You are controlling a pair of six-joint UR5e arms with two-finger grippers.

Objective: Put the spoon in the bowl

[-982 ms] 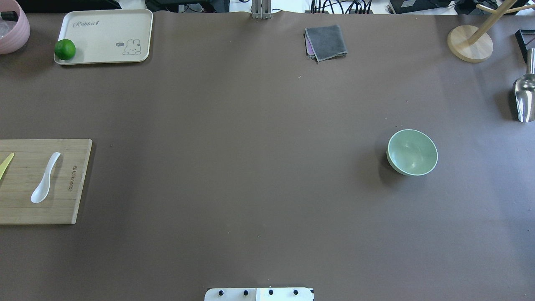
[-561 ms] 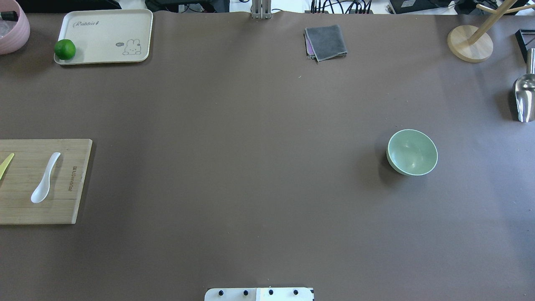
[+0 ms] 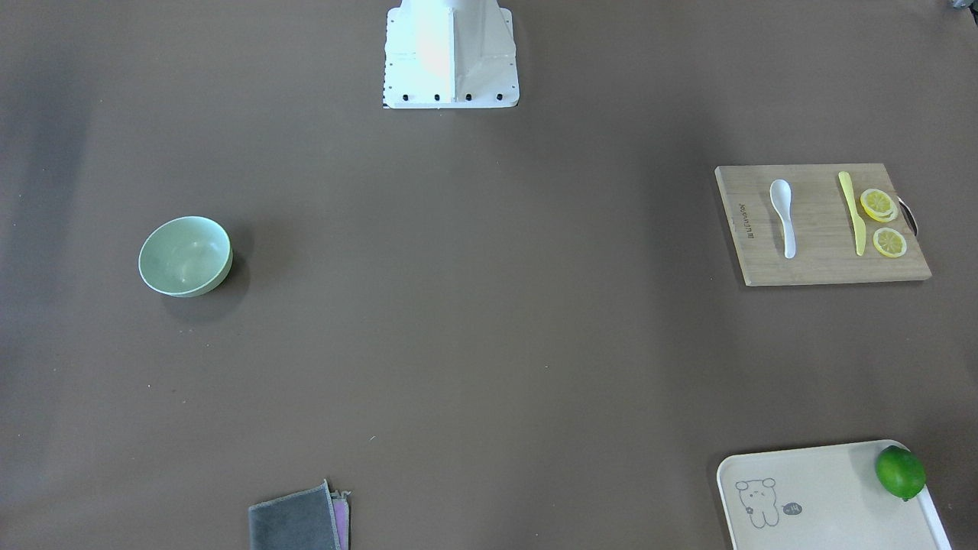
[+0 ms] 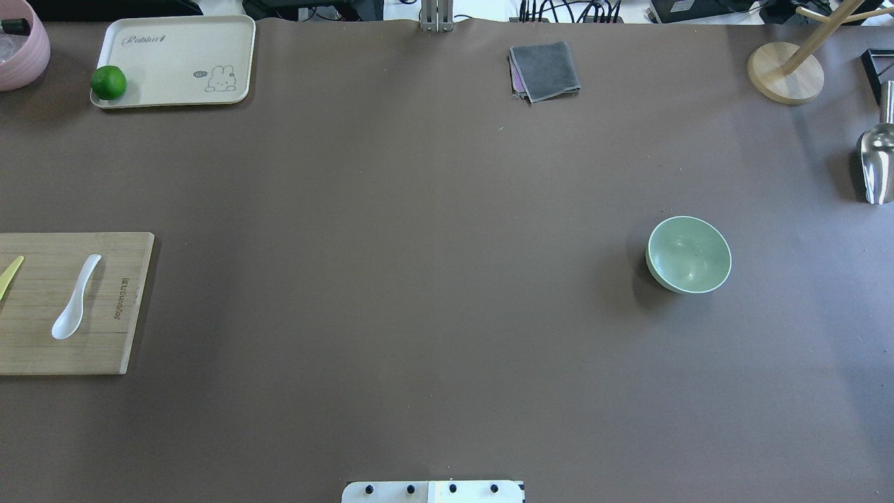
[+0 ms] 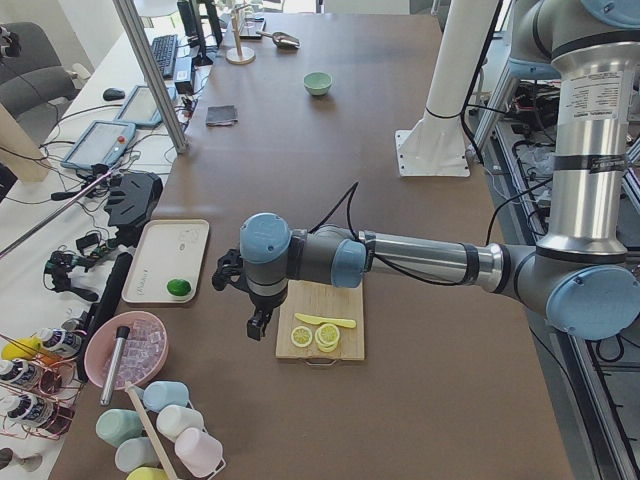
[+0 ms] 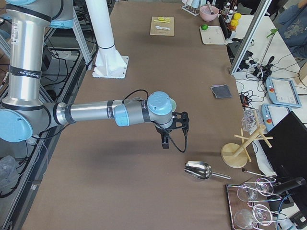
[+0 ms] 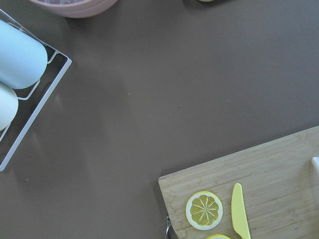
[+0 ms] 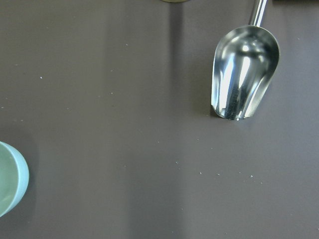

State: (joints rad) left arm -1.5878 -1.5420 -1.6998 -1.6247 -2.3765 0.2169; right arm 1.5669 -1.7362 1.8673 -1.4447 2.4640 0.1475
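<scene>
From the front-facing view, the spoon (image 3: 783, 216) lies flat on a wooden cutting board (image 3: 825, 267), scoop toward the robot, beside a yellow knife (image 3: 851, 212) and lemon slices (image 3: 880, 206). The bowl (image 3: 185, 256) stands upright and empty on the brown tabletop (image 3: 489, 321), well apart from the board, on the opposite side. A tray (image 3: 810, 496) holding a lime (image 3: 900, 472) and a folded grey cloth (image 3: 294, 525) sit at the near edge.

The overhead view shows the same layout, with a metal scoop (image 4: 876, 164) at the right edge beyond the bowl. Neither arm appears in it.

In the exterior left view, the left tool (image 5: 258, 322) hangs over the tabletop just beside the board's lemon end; whether it is released or clenched I cannot tell.

In the exterior right view, the right tool (image 6: 164, 142) hangs above the tabletop near the scoop; its state cannot be told either.

The left wrist view looks down on the board's corner, a lemon slice and the knife.

The right wrist view shows the scoop and a sliver of the bowl's rim at the left edge.
</scene>
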